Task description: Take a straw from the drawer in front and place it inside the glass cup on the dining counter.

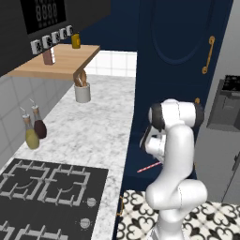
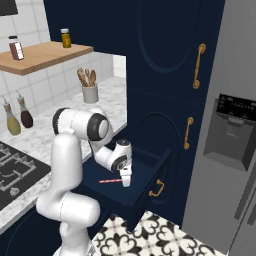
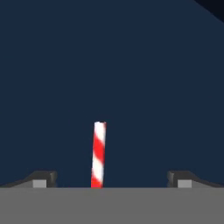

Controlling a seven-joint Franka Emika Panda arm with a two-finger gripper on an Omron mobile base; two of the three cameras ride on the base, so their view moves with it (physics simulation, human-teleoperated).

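Left base view: white arm bent down over the open navy drawer (image 1: 140, 164), hand hidden behind its own forearm; red-and-white striped straw (image 1: 148, 168) lying on the drawer floor, one end poking out past the arm. Left of that, a marble surface (image 1: 108, 122) with a black gas hob (image 1: 47, 187), two bottles (image 1: 35, 129) near the tiled wall, a white utensil holder (image 1: 82, 92) with wooden tools, and a wooden shelf (image 1: 56, 63) above. Right base view: gripper (image 2: 126, 180) pointing down into the drawer (image 2: 142, 185), fingertips just above its floor at one end of the straw (image 2: 110, 181), which lies flat and runs away from the hand toward the arm's side; brass pull (image 2: 156, 188) on the drawer front, tall navy cabinet doors behind, grey fridge (image 2: 230, 135) to the right. Hand view: jaws spread wide, one dark fingertip (image 3: 41, 179) at each lower corner, nothing pinched; straw (image 3: 98, 155) lying lengthwise on the dark blue drawer floor, between the two tips but nearer the left one, touching neither.
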